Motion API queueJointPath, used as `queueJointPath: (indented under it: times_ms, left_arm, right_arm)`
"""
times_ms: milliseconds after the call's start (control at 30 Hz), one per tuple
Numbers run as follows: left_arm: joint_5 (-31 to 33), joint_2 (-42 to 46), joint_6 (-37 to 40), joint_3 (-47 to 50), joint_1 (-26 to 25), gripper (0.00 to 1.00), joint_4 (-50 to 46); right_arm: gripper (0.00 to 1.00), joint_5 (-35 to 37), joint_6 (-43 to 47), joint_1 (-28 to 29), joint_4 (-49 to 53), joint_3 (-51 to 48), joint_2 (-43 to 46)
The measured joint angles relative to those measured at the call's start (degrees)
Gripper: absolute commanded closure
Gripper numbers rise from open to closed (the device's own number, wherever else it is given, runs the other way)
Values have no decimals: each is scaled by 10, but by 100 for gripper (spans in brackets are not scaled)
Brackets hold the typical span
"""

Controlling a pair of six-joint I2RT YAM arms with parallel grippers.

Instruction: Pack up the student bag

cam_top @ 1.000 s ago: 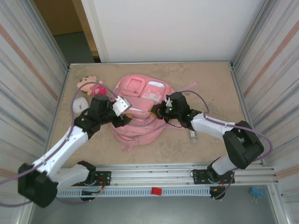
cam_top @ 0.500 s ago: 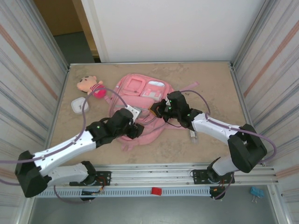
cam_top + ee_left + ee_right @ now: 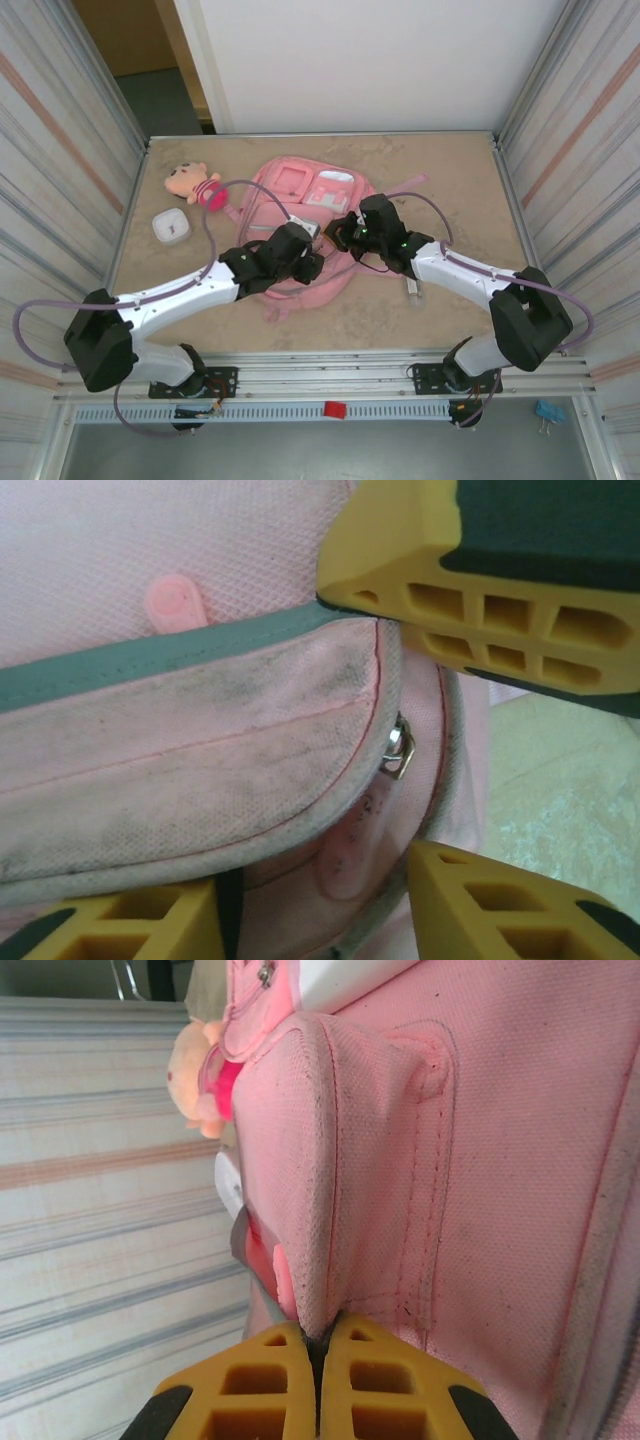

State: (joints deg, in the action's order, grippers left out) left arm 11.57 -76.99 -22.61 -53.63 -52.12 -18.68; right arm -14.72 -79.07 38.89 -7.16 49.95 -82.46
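— What's changed?

— The left gripper [image 3: 308,238] has. A second ago it hung at the left side of the bag [image 3: 292,186]. Now it has swung in over the bag's middle, close to the right gripper [image 3: 340,236], which hasn't budged.

— Is the left one gripping?

— Not that I can see. From its wrist the jaws stand apart, straddling a grey-trimmed pocket rim with the zip pull [image 3: 398,752] between them. The cloth lies in the gap but isn't pinched.

— And the right?

— Its own camera shows the fingers [image 3: 380,1370] pressed together on a raised fold of pink fabric, so it is clamped on the bag.

— What does that mean for the packing?

— I'd guess one side is holding the cloth taut while the other goes for the zip, so a pocket is being worked rather than anything going in. The doll [image 3: 192,184] and the white case [image 3: 172,227] sit on the table well left of the bag, with the case no longer under the arm.

— What about the surface and the room?

— The bag lies flat mid-table on a mottled sandy top [image 3: 460,180]. There are ribbed walls [image 3: 60,150] on both sides, a white panel [image 3: 380,60] behind and a doorway at the far left.
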Motion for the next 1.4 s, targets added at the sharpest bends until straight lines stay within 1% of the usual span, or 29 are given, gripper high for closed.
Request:
queueJointPath:
  times_ms: [133,167,233,333,500,633,767,800,833,867,900,933,1000,1100,1200,1333,1400]
  left_arm:
    - [-6,-5,-3,0,-3,92,14]
    - [-12,-3,-1,0,-1,96,18]
    - [-24,4,7,5,-1,100,28]
    - [-50,37,19,35,8,100,54]
    - [-88,133,42,101,33,100,65]
    - [-103,213,62,143,73,100,57]
    - [-136,276,81,181,134,100,53]
    - [-150,288,85,190,153,100,53]
    - [-165,298,92,197,172,100,53]
    - [-179,302,96,201,184,100,53]
    - [-189,305,104,202,194,100,52]
    - [-199,305,110,202,200,100,52]
    - [-217,304,125,202,205,100,52]
    - [-240,292,143,202,206,100,54]
    - [-258,274,154,202,207,100,55]
    - [-268,271,156,202,207,100,58]
    - [-268,271,158,202,207,100,58]
  right_arm:
    - [100,0,1,0,2,1,0]
    - [100,-2,2,-2,2,1,0]
    - [100,-14,3,-11,2,2,1]
    - [100,-52,12,-33,3,2,0]
    - [100,-122,36,-73,18,6,-2]
    - [100,-166,59,-98,38,21,-10]
    - [99,-207,89,-112,49,31,-21]
    - [87,-218,98,-117,52,35,-26]
    - [72,-231,112,-122,57,41,-32]
    - [61,-240,130,-125,65,49,-36]
    - [51,-243,156,-129,75,59,-39]
    - [45,-242,186,-132,85,73,-39]
    - [39,-230,257,-136,101,100,-33]
    - [37,-195,383,-123,120,114,4]
    - [35,-162,535,-76,146,119,35]
    - [34,-137,738,14,180,146,10]
    - [34,-135,815,41,190,158,-18]
